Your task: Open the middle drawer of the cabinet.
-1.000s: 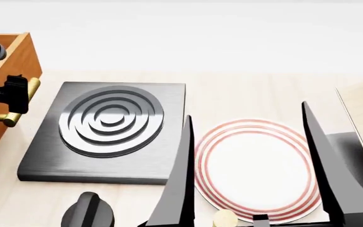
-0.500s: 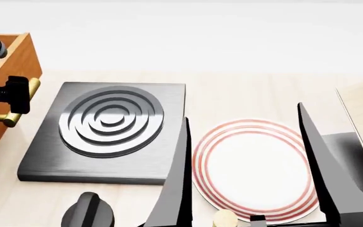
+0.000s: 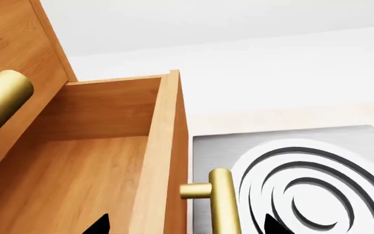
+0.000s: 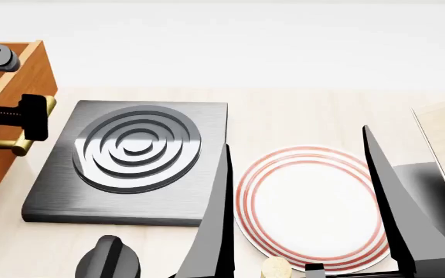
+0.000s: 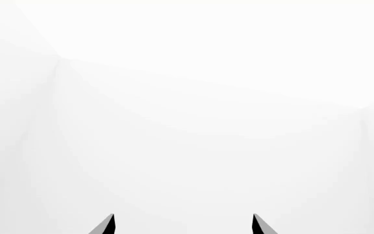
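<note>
Nearest the head camera, the right gripper (image 4: 307,231) hangs over the striped plate (image 4: 307,202), its 2 fingers spread wide and empty. Left of it lies the hotplate (image 4: 134,159). Farther left, the left gripper (image 4: 30,124) straddles the brass handle (image 4: 23,139) of the middle drawer (image 3: 109,161); whether its jaws actually pinch the bar I cannot tell. The drawer stands partly out of the cabinet (image 3: 11,44), handle axis crosswise to the jaws, so the left arm is clearly nearer.
</note>
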{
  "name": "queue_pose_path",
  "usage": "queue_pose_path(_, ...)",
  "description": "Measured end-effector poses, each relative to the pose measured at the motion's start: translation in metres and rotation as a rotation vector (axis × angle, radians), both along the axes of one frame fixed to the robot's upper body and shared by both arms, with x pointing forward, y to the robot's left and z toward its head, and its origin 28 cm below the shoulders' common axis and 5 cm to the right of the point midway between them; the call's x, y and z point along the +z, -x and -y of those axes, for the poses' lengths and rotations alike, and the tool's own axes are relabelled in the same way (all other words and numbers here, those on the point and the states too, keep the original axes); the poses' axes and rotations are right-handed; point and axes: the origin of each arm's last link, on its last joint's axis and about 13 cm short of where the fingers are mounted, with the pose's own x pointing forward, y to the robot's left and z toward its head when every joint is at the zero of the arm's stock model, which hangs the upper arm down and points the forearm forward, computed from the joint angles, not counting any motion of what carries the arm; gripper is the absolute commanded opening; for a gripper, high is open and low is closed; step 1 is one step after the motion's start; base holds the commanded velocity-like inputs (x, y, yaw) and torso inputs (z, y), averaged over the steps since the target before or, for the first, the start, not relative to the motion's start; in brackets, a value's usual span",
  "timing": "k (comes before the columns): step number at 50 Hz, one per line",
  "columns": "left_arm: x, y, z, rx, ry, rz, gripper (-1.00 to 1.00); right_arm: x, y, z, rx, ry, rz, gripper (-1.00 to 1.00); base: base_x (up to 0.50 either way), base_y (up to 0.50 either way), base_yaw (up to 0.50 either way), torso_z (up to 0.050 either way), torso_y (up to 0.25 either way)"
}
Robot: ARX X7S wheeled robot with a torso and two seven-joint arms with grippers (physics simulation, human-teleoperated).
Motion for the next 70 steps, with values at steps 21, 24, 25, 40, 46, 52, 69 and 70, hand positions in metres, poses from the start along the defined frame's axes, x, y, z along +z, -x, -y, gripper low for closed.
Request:
queue_pose_path(21,0.0,0.003,0.016,-0.049,0.037,-0.007,1.0,0.0,0.0,0.0,0.001,0.0,0.001,1.0,0.0,0.0,0.0,0.0,0.0)
queue_pose_path(24,0.0,0.003,0.02,-0.059,0.04,-0.007,1.0,0.0,0.0,0.001,0.001,0.0,0.002,1.0,0.0,0.0,0.0,0.0,0.0)
queue_pose_path(25,0.0,0.003,0.021,-0.063,0.041,-0.007,1.0,0.0,0.0,0.001,0.001,0.0,0.002,1.0,0.0,0.0,0.0,0.0,0.0)
queue_pose_path(40,0.003,0.008,0.044,-0.124,0.06,0.0,1.0,0.0,0.001,0.001,0.001,-0.001,0.003,1.0,0.0,0.0,0.0,0.0,0.0)
queue_pose_path(46,0.003,0.009,0.053,-0.136,0.068,0.004,1.0,0.0,0.0,0.001,0.002,-0.002,0.004,1.0,0.0,0.0,0.0,0.0,0.0)
queue_pose_path(52,0.004,0.009,0.059,-0.147,0.074,0.009,1.0,0.0,0.0,0.002,0.002,-0.003,0.004,1.0,0.0,0.0,0.0,0.0,0.0)
queue_pose_path(69,0.004,0.014,0.069,-0.144,0.036,0.117,1.0,0.0,0.0,0.001,0.005,-0.001,0.002,1.0,0.0,0.0,0.0,0.0,0.0)
queue_pose_path(70,0.004,0.015,0.07,-0.139,0.028,0.128,1.0,0.0,0.0,0.001,0.006,-0.001,0.002,1.0,0.0,0.0,0.0,0.0,0.0)
